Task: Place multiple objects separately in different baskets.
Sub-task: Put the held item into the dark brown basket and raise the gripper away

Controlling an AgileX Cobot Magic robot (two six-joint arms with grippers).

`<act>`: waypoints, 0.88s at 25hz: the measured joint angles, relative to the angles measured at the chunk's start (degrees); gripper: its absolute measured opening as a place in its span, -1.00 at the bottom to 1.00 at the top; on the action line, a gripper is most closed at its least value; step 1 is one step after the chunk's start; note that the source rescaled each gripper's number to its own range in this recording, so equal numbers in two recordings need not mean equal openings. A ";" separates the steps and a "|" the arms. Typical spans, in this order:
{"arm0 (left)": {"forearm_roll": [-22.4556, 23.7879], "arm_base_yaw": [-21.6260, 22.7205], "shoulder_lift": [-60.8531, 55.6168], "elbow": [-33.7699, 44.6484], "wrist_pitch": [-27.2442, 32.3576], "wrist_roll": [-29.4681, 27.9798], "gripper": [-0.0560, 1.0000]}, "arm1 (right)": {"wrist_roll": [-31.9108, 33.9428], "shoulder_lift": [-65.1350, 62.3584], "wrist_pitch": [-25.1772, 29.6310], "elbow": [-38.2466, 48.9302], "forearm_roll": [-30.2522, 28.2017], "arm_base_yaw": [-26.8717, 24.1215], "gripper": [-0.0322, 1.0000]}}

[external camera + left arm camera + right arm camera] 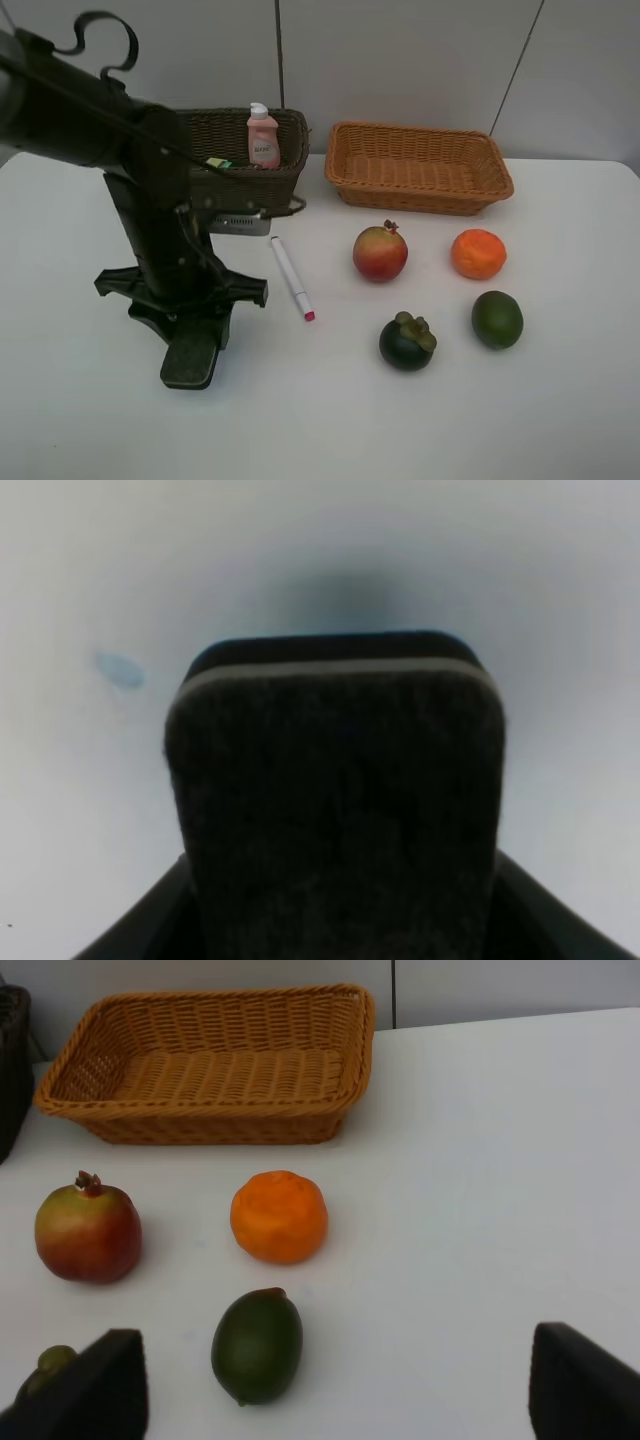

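The black eraser block (pixel 340 800) is held just above the white tabletop (pixel 560 420) at the near left, its felt face up, caught in the left pincer (pixel 190 325). The left wrist view shows the dark fingers (pixel 150 932) drawn in against both of its sides. The left arm reaches steeply down onto it from the upper left of the high view.

Just to the right of the arm, the white marker with pink tip (pixel 292 278) lies on the tabletop at a slant, tip toward the camera. Behind it sits the dark brown basket (pixel 290 185). The pink bottle (pixel 263 137) stands upright inside it, and a scrap of green (pixel 218 162) shows beside the bottle, too hidden by the arm to identify.

To the right of that basket, a short gap away, the light orange-tan basket (pixel 420 195) rests at the back of the tabletop. Four fruits lie loose in front of it, none touching another. The red-yellow pomegranate (pixel 380 253) and the orange (pixel 478 253) form the rear row. The dark mangosteen (pixel 407 341) and the green lime (pixel 497 319) form the front row.

The right pincer (pixel 340 1380) shows only in its own wrist view. There it hangs with its black fingertips (pixel 90 1385) spread wide and nothing between them, looking over the lime, the orange and the pomegranate toward the tan basket.
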 joint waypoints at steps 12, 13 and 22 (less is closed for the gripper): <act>0.35 21.81 4.52 -40.46 3.86 10.64 0.12 | 0.00 0.00 0.00 0.00 0.00 0.00 0.23; 0.61 23.10 5.71 -42.02 3.08 10.66 0.12 | 0.00 0.00 0.00 0.00 0.00 0.00 0.23; 1.03 25.82 17.00 -43.31 -4.22 10.84 0.12 | 0.00 0.00 0.00 0.00 0.00 0.00 0.23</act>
